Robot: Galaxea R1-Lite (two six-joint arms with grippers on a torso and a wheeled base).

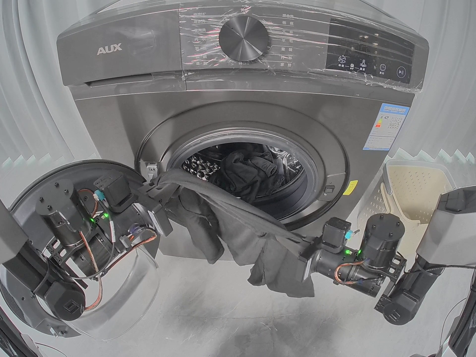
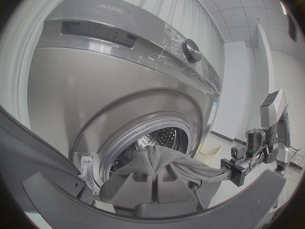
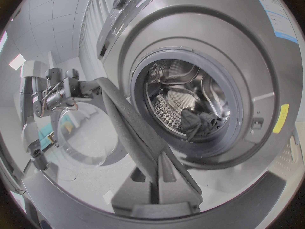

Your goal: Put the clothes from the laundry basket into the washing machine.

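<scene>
left gripper (image 1: 156,194) fingers clamped on dark garment (image 1: 233,214); right gripper (image 1: 304,257) fingers gripping its other end | garment stretched before the open washing machine (image 1: 124,120)

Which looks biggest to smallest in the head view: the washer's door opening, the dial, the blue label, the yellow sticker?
1. door opening
2. dial and blue label, too close to rank
3. yellow sticker
</scene>
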